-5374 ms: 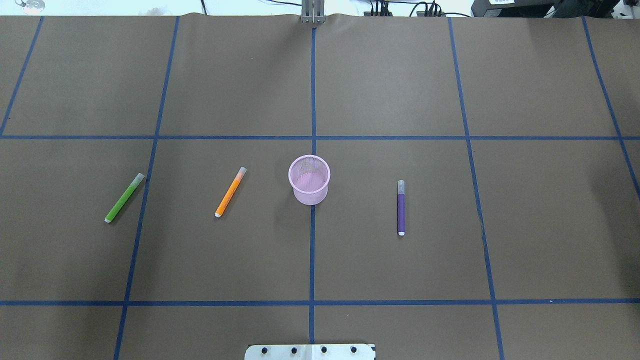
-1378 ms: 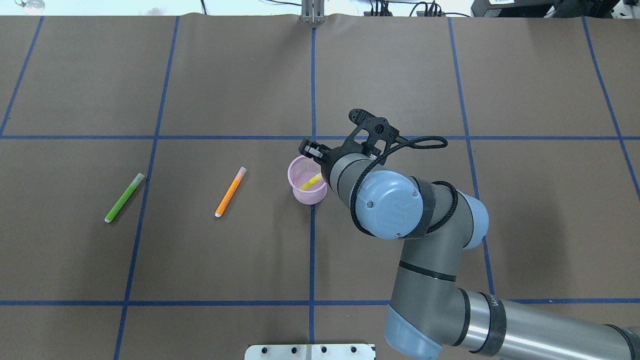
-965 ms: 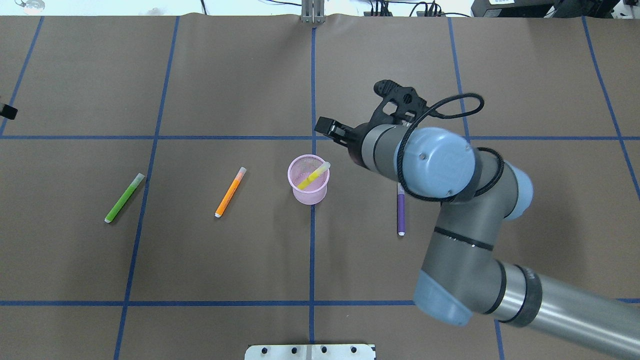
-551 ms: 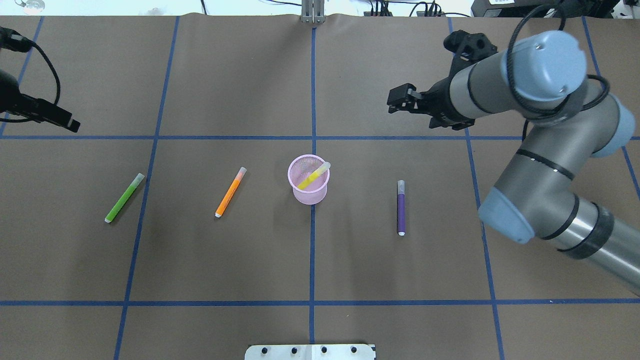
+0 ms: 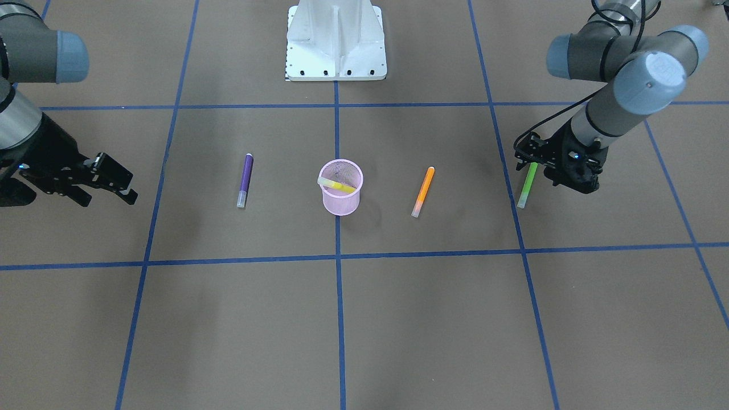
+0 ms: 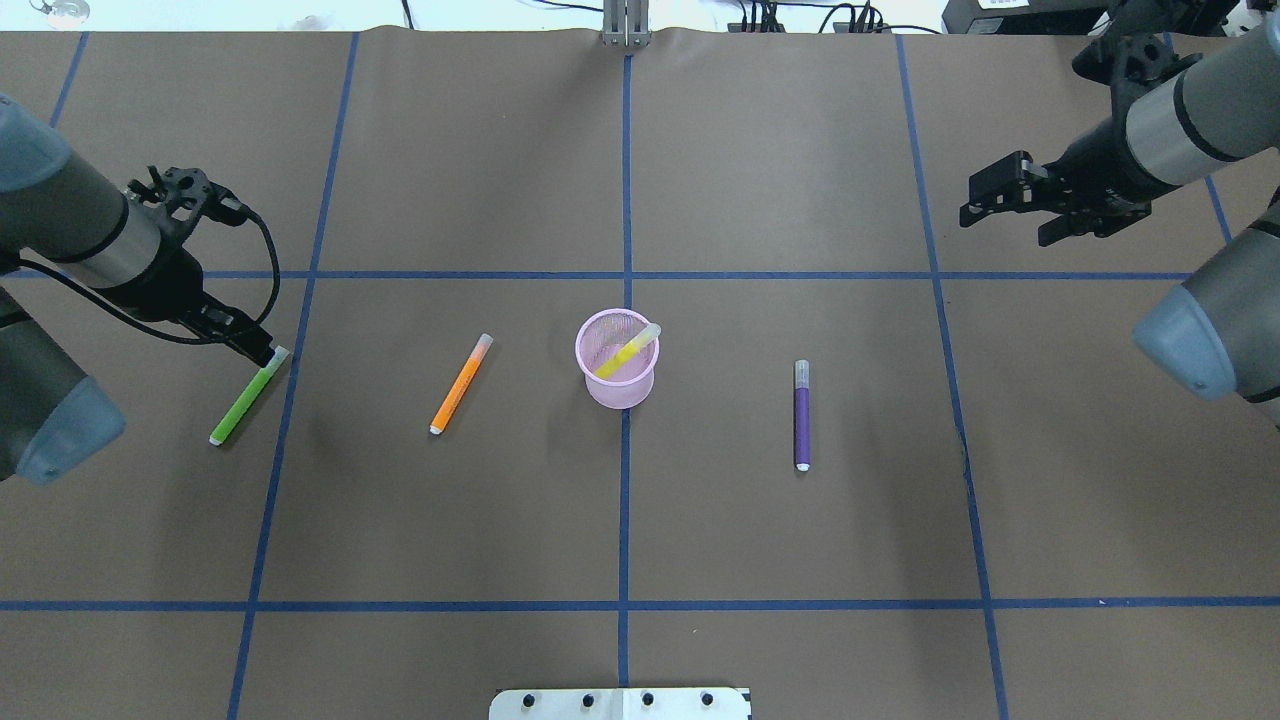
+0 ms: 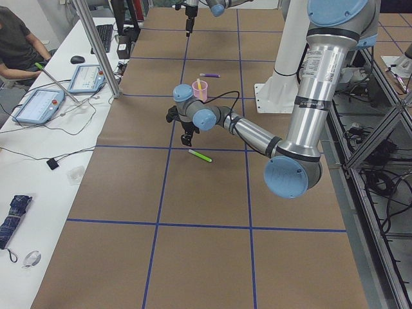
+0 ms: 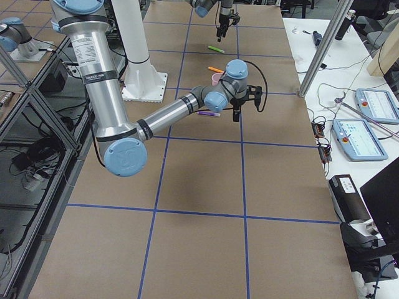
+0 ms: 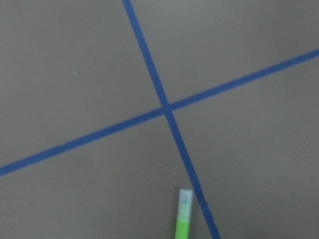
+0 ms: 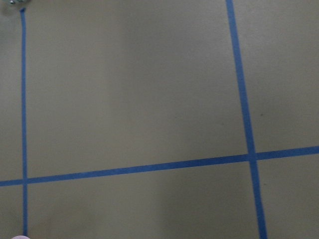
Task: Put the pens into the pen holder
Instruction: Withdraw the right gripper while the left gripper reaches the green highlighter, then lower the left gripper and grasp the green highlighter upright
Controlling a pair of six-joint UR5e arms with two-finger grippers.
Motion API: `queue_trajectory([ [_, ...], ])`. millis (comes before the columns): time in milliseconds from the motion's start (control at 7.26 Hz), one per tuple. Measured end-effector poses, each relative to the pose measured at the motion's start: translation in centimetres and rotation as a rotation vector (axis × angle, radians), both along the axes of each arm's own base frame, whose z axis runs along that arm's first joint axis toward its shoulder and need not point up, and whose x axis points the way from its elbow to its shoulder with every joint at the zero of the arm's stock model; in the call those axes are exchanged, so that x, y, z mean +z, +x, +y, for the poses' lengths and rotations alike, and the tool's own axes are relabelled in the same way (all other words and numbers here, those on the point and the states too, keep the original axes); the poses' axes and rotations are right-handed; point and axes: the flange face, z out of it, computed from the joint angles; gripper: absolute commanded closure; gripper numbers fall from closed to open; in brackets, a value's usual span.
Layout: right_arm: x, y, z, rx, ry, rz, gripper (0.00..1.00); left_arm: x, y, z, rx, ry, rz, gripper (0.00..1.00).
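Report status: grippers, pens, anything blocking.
Left gripper at cap end of green pen, grip unclear. Right gripper open, empty. Yellow pen in pen holder; orange pen, purple pen on table. Nothing blocking.

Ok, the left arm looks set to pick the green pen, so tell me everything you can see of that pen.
The green pen is a slim green stick, plastic by its look, with a pale translucent cap at one end and a white tip at the other. It lies flat on the brown paper table, slanted, cap end away from the robot and just beside a blue tape line. The left gripper hangs over the cap end; no contact shows.
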Motion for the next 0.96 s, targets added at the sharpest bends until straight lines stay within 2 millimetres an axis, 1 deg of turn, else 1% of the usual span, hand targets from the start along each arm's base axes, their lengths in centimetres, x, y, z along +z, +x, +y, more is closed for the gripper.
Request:
queue_trajectory([
  [138, 2.5, 1.3, 0.2, -0.021, 0.010, 0.027, 0.00, 1.0, 1.1, 0.1, 0.054, 0.018, -0.035, 0.18],
  [276, 4.3, 2.2, 0.3, -0.033, 0.011, 0.047, 0.00, 1.6, 1.8, -0.2, 0.089, 0.041, -0.062, 0.18],
  [413, 5.6, 2.7, 0.6, -0.039, 0.008, 0.061, 0.00, 1.9, 2.7, -1.0, 0.107, 0.057, -0.079, 0.20],
  [551, 6.3, 3.0, 0.7, -0.040, 0.004, 0.069, 0.00, 2.0, 3.5, -1.8, 0.114, 0.060, -0.089, 0.20],
  [689, 6.6, 3.1, 0.8, -0.039, 0.002, 0.074, 0.00, 2.2, 3.9, -2.3, 0.115, 0.058, -0.097, 0.21],
  [965, 6.7, 3.1, 0.7, -0.037, 0.002, 0.076, 0.00, 2.9, 4.6, -2.5, 0.122, 0.048, -0.108, 0.21],
])
